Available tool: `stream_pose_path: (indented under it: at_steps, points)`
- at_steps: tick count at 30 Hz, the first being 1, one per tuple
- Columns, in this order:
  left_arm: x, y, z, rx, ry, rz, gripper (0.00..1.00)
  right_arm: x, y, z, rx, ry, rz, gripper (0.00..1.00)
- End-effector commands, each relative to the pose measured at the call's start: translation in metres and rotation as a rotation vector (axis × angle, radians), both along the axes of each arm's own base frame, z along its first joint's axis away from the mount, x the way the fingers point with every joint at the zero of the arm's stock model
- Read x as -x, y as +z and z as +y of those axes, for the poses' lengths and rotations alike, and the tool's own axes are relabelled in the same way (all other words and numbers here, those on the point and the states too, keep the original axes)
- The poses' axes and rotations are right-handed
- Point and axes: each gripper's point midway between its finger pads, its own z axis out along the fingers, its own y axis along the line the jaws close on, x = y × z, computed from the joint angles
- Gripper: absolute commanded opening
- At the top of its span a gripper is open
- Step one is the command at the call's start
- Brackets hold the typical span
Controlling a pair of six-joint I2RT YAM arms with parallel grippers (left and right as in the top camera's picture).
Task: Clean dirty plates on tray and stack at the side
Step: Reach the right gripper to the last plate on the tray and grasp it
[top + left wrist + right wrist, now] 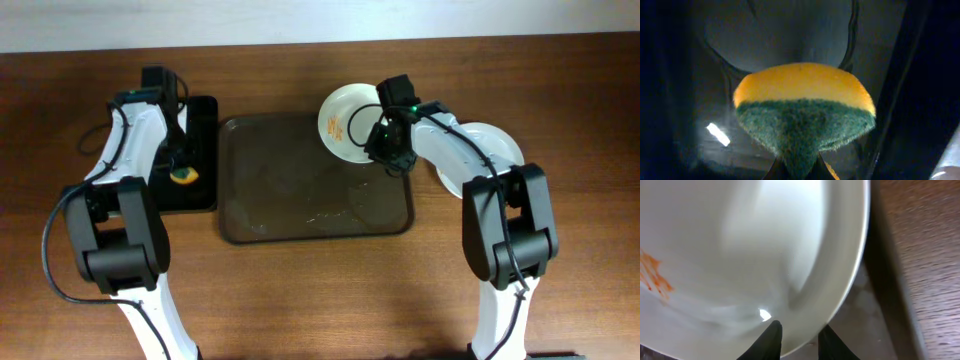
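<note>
My right gripper is part open around the rim of a white plate with orange-brown smears over the far right corner of the dark brown tray. In the right wrist view the plate fills the frame, its rim between the open fingers. More white plates lie on the table right of the tray, partly hidden by the right arm. My left gripper is shut on a yellow and green sponge over the small black tray.
The brown tray's floor shows wet streaks and crumbs. Wooden table surrounds both trays, with open space along the front. Both arm bases stand at the front edge.
</note>
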Motion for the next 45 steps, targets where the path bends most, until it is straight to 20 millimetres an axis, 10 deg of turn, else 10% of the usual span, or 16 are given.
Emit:
stream_pose_path:
  at_steps: [1, 13, 19, 24, 31, 38, 45]
  points:
    - [0.019, -0.018, -0.007, 0.036, -0.024, 0.049, 0.01, 0.007, -0.011, 0.011, 0.000, 0.023, 0.026, 0.25]
    - [0.027, -0.040, -0.029, 0.162, -0.033, 0.042, 0.01, 0.019, -0.012, 0.030, 0.022, 0.094, 0.039, 0.15]
    - [0.000, 0.020, -0.025, 0.139, -0.041, -0.073, 0.01, 0.027, -0.011, 0.040, -0.019, 0.134, 0.063, 0.24]
    - [-0.030, 0.099, -0.039, 0.143, -0.088, -0.260, 0.01, 0.036, -0.009, 0.058, -0.038, 0.175, 0.070, 0.61]
    - [-0.023, 0.103, -0.087, 0.190, -0.184, -0.242, 0.01, 0.021, 0.043, 0.049, -0.022, 0.248, -0.019, 0.90]
    - [-0.023, 0.105, -0.135, 0.212, -0.278, -0.256, 0.01, -0.006, 0.060, 0.011, -0.059, 0.236, -0.067, 0.88]
    - [-0.021, 0.098, -0.159, 0.230, -0.282, -0.246, 0.01, -0.011, 0.015, 0.030, -0.106, 0.285, -0.023, 0.61]
